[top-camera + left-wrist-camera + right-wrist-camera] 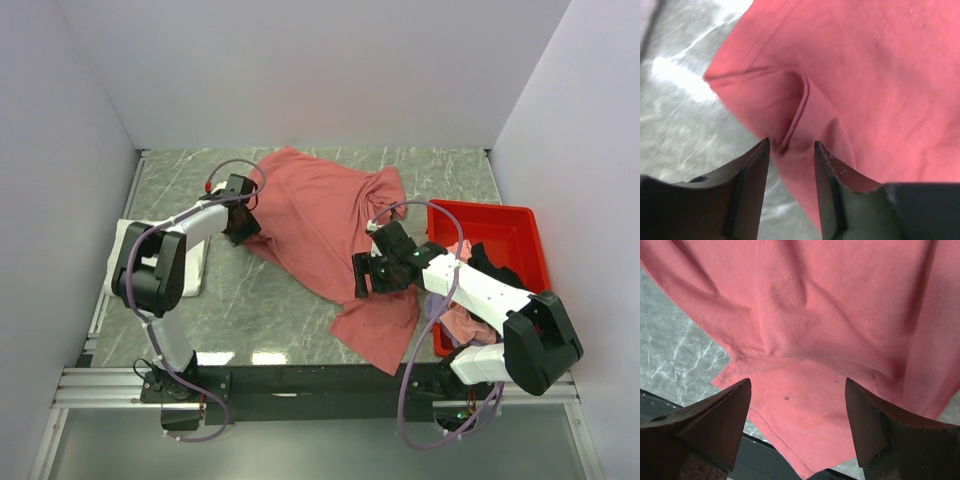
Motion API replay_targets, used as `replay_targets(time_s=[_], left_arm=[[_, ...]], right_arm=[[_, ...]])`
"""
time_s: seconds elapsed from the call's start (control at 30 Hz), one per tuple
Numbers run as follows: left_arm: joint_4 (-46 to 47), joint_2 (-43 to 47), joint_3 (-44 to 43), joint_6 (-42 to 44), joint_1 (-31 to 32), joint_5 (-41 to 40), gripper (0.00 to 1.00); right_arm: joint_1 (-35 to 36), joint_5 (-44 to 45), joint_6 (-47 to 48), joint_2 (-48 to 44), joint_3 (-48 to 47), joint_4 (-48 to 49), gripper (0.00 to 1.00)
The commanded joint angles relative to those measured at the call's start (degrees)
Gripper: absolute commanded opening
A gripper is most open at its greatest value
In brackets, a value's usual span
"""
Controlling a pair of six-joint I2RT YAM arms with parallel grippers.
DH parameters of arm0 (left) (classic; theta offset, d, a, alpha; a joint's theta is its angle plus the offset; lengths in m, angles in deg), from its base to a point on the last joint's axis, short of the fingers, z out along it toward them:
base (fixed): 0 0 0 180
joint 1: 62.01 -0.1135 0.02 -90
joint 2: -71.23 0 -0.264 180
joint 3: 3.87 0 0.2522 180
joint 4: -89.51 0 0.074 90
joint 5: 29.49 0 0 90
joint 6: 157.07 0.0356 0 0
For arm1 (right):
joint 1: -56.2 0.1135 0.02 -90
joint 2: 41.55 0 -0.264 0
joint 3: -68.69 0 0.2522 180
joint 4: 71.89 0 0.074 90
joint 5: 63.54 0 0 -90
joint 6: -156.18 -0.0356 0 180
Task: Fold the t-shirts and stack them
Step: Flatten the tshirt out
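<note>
Now | dusty red t-shirt (320, 215) rumpled | left gripper (790, 144) parted, perhaps touching it | right gripper (797, 382) wide open

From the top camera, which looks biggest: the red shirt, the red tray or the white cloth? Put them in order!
1. Dusty red t-shirt, biggest by far.
2. Red tray.
3. White folded cloth, smallest, though the left arm hides part of it.

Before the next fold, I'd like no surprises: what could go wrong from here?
The red tee has a corner over the near rail; a pull could snag it or drag it off. The left claw stands open at a narrow crease, so it may pinch only a thin ridge and slip.
</note>
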Motion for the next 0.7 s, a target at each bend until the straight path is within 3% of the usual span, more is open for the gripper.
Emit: replay_targets(time_s=[0.0,0.1,0.27,0.67], left_arm=[[0.0,6.0,0.6,0.9,-0.3,-1.7,0.49],[-0.8,4.6,-1.3,1.3,-0.4,-2.4,0.5],[-0.9,0.4,-3.7,1.4,-0.6,-1.3,0.43],[0.7,-2.7,-3.3,0.0,-0.8,-3.5,0.37]], right_arm=[[-0.4,1.0,0.6,0.6,0.1,1.0,0.82],[-0.5,1.0,0.5,0.6,0.1,1.0,0.82],[-0.5,1.1,0.4,0.5,0.6,1.1,0.82],[-0.4,1.4,0.4,0.9,0.5,1.1,0.82]])
